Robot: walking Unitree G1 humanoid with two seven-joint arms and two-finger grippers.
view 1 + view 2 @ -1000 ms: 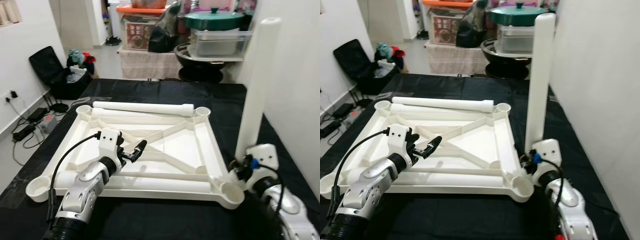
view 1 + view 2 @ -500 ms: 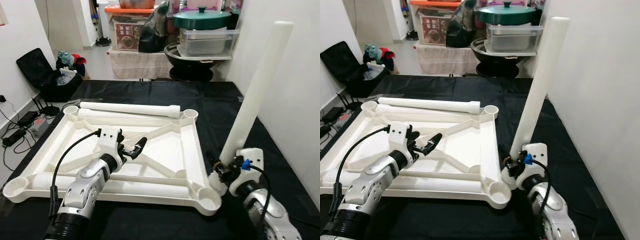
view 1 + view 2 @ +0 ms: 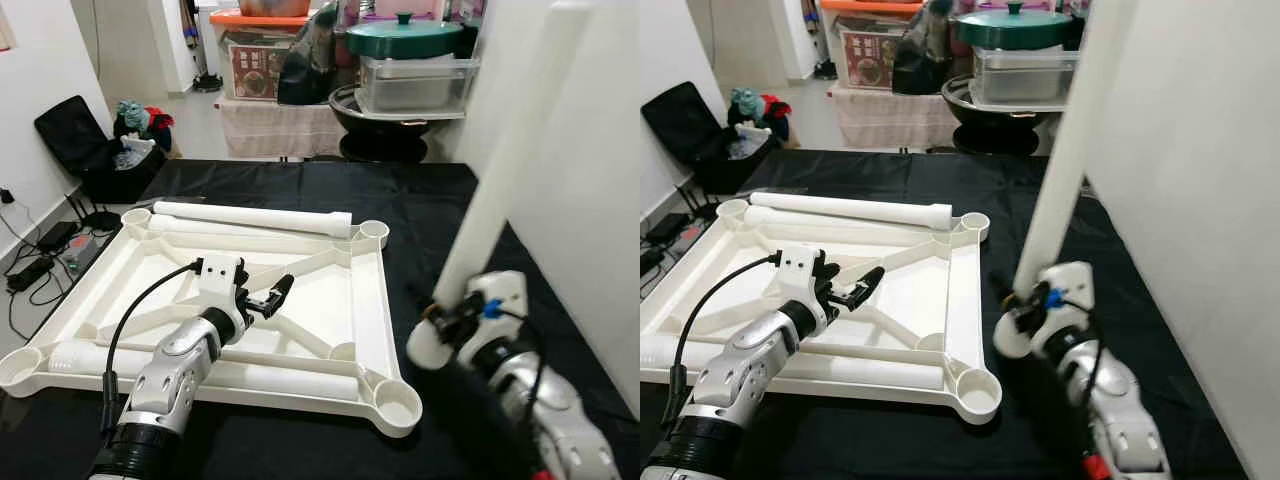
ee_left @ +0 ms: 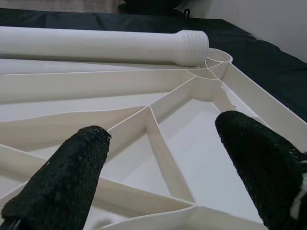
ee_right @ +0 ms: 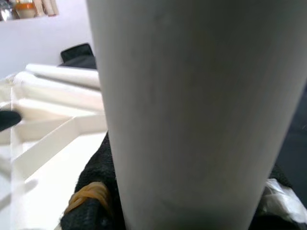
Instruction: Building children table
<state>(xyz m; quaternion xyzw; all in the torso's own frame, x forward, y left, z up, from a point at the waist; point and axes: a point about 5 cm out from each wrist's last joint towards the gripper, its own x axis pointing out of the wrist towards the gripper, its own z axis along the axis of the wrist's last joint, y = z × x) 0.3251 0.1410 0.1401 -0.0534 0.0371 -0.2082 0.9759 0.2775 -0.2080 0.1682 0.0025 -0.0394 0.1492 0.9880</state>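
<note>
- we see the white table top [image 3: 372, 300] lying upside down on the black mat [image 3: 300, 180].
- our right gripper [image 3: 452, 322] grasps a white leg [image 3: 495, 190], tilted, just beside the table top's near right corner socket [image 3: 397, 408].
- our left gripper [image 3: 270, 297] hovers over the table top's ribs, fingers [image 4: 67, 177] spread, grasping nothing.
- another leg [image 3: 250, 217] lies along the table top's far edge.

1. The tabletop [image 3: 200, 290] lies upside down on the counter [image 3: 420, 200], left of centre.
2. One leg [image 3: 250, 217] lies across the tabletop's far edge, between its two far corner sockets.
3. A second leg [image 3: 240, 378] lies along the near edge.
4. The left tool [image 3: 265, 300] hovers over the tabletop's inner ribs.
5. The right tool [image 3: 450, 325] is to the right of the tabletop, near its near-right socket [image 3: 398, 409], gripping a third leg [image 3: 500, 170] that rises tilted.
6. Behind the counter stands a shelf with bins and a pot [image 3: 405, 38]; a bag [image 3: 95, 145] sits on the floor far left.
</note>
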